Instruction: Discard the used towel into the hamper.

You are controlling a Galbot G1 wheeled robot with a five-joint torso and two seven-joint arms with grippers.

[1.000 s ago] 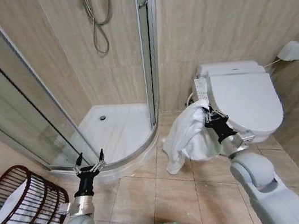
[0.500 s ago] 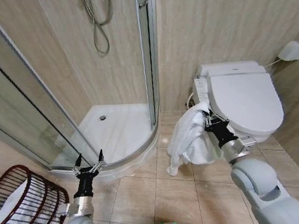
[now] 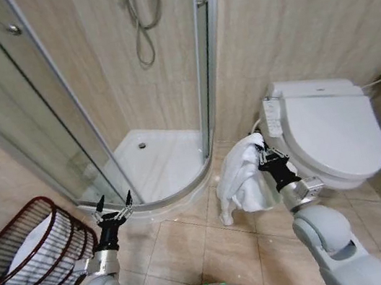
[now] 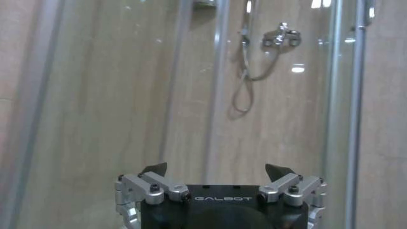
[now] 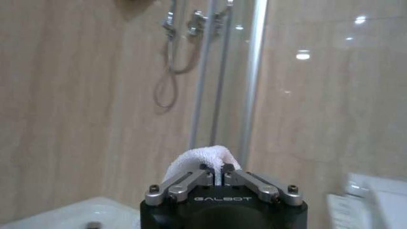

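1. Beige floor tiles lie nearest; the left gripper waits low above them, fingers spread and empty.
2. Just left of it sits the hamper, white cloth already inside.
3. The right gripper has its fingers clenched on the towel, which hangs off the floor beside the toilet; the shower stands behind.
4. Carrying seems to be the step in hand; next, the towel must travel left, over the hamper's rim.
5. The view has swung since a second ago, and the towel hangs more bunched.
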